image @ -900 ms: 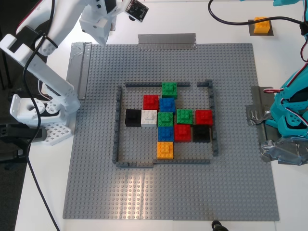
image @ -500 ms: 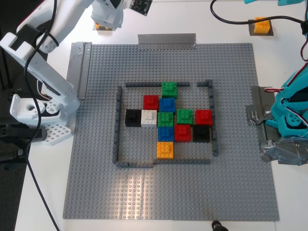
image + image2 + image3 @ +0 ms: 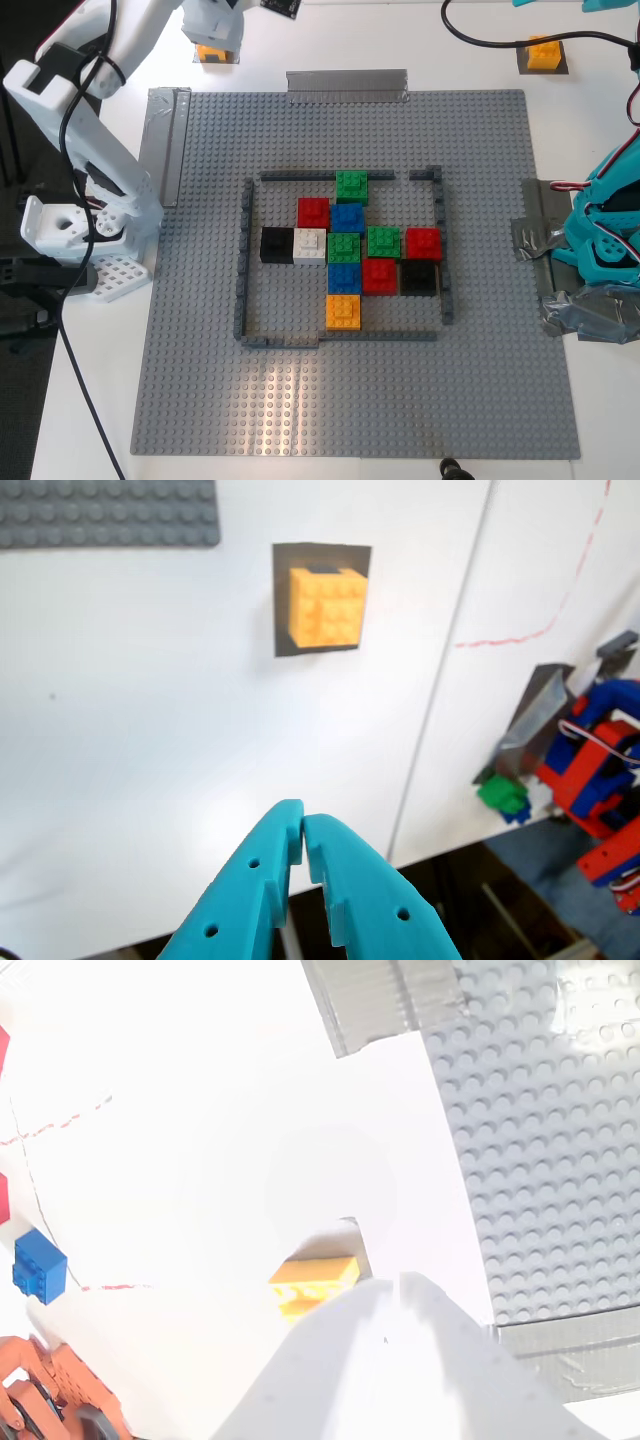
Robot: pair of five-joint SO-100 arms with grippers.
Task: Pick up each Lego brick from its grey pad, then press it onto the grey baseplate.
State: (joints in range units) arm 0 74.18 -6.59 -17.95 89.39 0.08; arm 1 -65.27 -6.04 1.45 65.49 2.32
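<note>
An orange brick (image 3: 325, 605) sits on a dark grey pad (image 3: 283, 600); it also shows at the far right in the exterior view (image 3: 543, 52). My first gripper (image 3: 303, 830), teal, is shut and empty, well short of that brick. Another orange brick (image 3: 210, 50) sits at the far left of the exterior view, under my white second gripper (image 3: 214, 36). In the second wrist view this brick (image 3: 312, 1285) lies just beyond the closed white jaws (image 3: 395, 1285); its pad is washed out. A third orange brick (image 3: 343, 311) is pressed on the grey baseplate (image 3: 200, 380).
Red, green, blue, black and white bricks (image 3: 346, 245) cluster inside the dark-grey frame (image 3: 243, 260). Silvery tape strips (image 3: 346, 84) hold the plate's far and left edges. The teal arm base (image 3: 600, 250) stands at the exterior view's right, the white arm base (image 3: 70, 240) at its left.
The white arm has swung farther back toward the table's far left edge. The orange brick under it, hidden at first, now shows below its gripper.
</note>
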